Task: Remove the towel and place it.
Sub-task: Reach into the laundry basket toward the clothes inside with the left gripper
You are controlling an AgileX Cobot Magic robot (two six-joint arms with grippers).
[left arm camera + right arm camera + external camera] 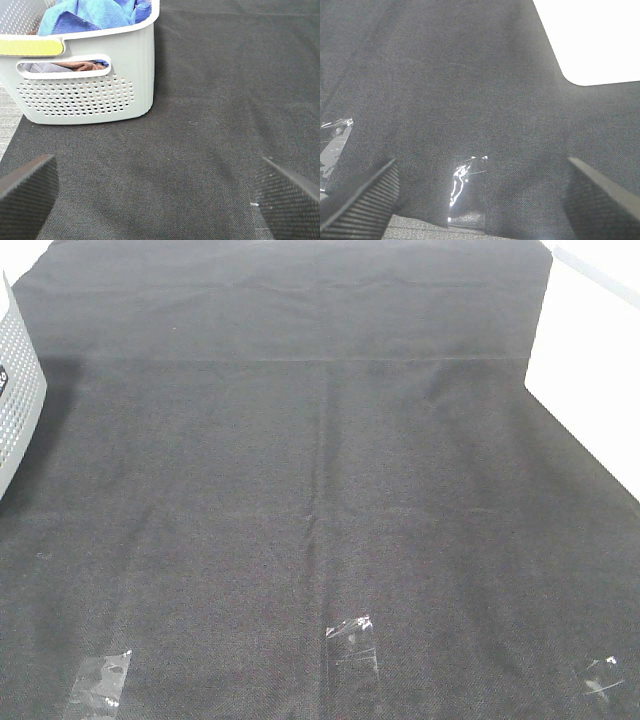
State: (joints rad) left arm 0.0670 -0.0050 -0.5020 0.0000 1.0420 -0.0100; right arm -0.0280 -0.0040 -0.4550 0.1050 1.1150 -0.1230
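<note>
The bright blue towel lies crumpled inside a pale grey perforated basket, seen in the left wrist view. In the exterior high view only the basket's side shows at the left edge and the towel is out of view. My left gripper is open and empty, well above the black cloth, a short way in front of the basket. My right gripper is open and empty over the black cloth. Neither gripper shows in the exterior high view.
A black cloth covers the table. Brown and grey fabric shows through the basket's handle hole. Clear tape pieces stick near the cloth's front edge. A white object lies at the right.
</note>
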